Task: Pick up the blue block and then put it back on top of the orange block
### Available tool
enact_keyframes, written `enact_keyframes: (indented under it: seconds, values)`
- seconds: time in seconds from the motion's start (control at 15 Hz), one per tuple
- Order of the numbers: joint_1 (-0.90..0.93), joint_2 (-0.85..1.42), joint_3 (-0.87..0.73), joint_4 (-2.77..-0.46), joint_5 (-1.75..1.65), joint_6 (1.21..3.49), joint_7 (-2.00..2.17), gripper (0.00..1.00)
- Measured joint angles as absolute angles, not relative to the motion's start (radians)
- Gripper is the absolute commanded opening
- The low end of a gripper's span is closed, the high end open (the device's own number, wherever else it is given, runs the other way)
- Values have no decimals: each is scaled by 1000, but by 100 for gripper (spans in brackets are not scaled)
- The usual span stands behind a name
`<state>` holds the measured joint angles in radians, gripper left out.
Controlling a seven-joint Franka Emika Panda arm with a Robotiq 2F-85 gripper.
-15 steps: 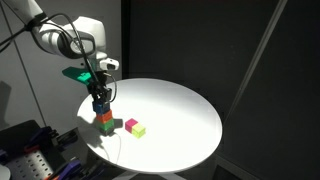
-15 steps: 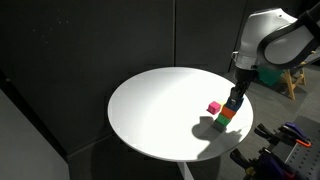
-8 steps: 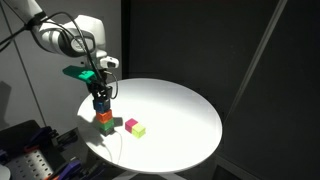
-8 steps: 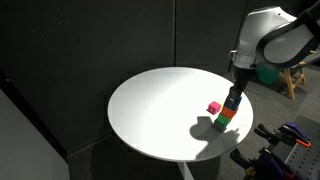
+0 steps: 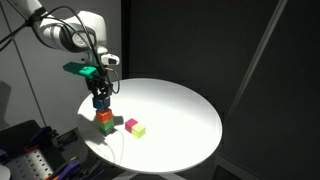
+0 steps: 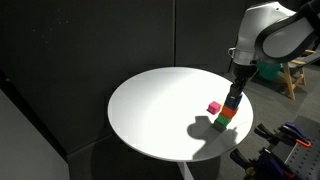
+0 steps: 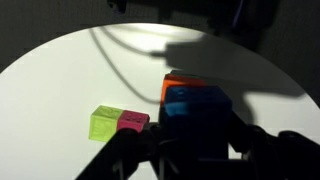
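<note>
The blue block [image 7: 195,103] sits between my gripper's [image 7: 196,128] dark fingers, and the jaws are shut on it. The orange block [image 7: 176,82] shows right behind and below it as an orange edge. In both exterior views my gripper [image 5: 100,96] [image 6: 233,97] hangs straight over the stack and holds the blue block [image 5: 101,102] [image 6: 232,103] just above the orange block [image 5: 104,116] [image 6: 227,114]. The orange block rests on a green block [image 5: 106,127] [image 6: 221,124]. Whether blue still touches orange is not clear.
The blocks stand near the edge of a round white table [image 5: 175,115] [image 6: 160,105]. A pink cube [image 7: 132,122] [image 5: 130,125] [image 6: 213,107] and a yellow-green cube [image 7: 104,122] [image 5: 139,130] lie side by side next to the stack. Dark curtains surround the table.
The arm has risen slightly, with the blue block in the gripper. The orange and green blocks have not moved.
</note>
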<state>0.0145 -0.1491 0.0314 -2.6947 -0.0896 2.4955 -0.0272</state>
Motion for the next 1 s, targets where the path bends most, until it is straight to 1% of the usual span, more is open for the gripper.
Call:
enact_keyframes:
  seconds: [0.47,1.0]
  values:
    - [15,-186,44,-2660,-121,2389,-22,31]
    - [14,-213,47,-2613,-130,2316,8,31]
